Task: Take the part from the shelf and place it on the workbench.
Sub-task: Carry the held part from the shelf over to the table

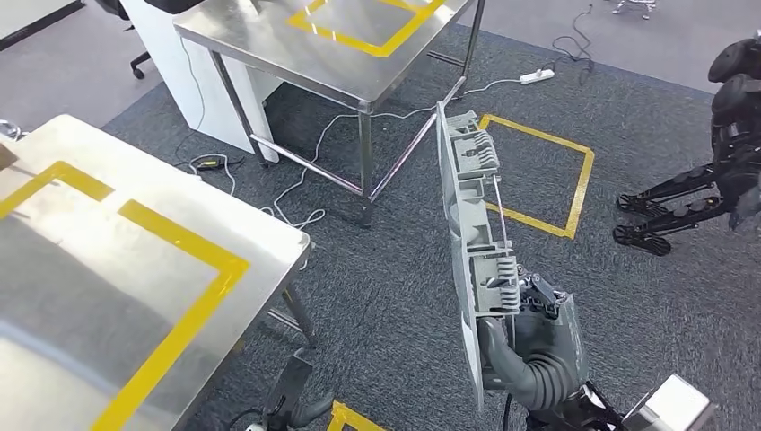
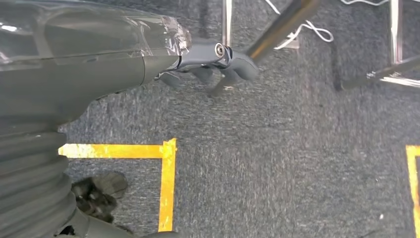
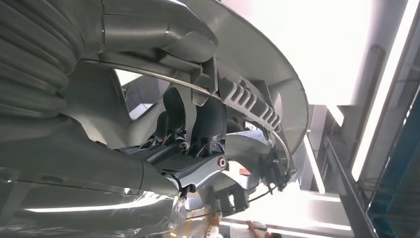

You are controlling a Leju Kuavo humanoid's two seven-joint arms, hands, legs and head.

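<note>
Nearest, at about 5 o'clock in the head view, the right hand point(image 1: 538, 337) holds the part point(image 1: 467, 242), a long grey plastic panel standing almost on edge, its far end reaching toward 12 o'clock over the carpet. From the right wrist camera the dark fingers point(image 3: 208, 119) curl into the part's ribbed back, beside a thin wire rod point(image 3: 148, 77), so the hand grips it near one end only. The part is in the air, well apart from either tabletop.

At about 7 o'clock the left hand point(image 2: 213, 62) hangs low over the carpet, its fingers loosely curled around nothing.

At 9 o'clock lies the near steel tabletop point(image 1: 269, 233) marked with yellow tape; a second tabletop point(image 1: 269, 45) stands far off at 11 o'clock.

Risks, as judgement: held at one end, the long part could swing or twist in the grip, slip out, or strike a tabletop edge as the arm swings left; set down on edge, it could topple.

Hard to tell: how firmly the thumb clamps, the part's front face, and which tabletop is the workbench. The near tabletop is cut off at the left edge. The shelf cannot be placed.
</note>
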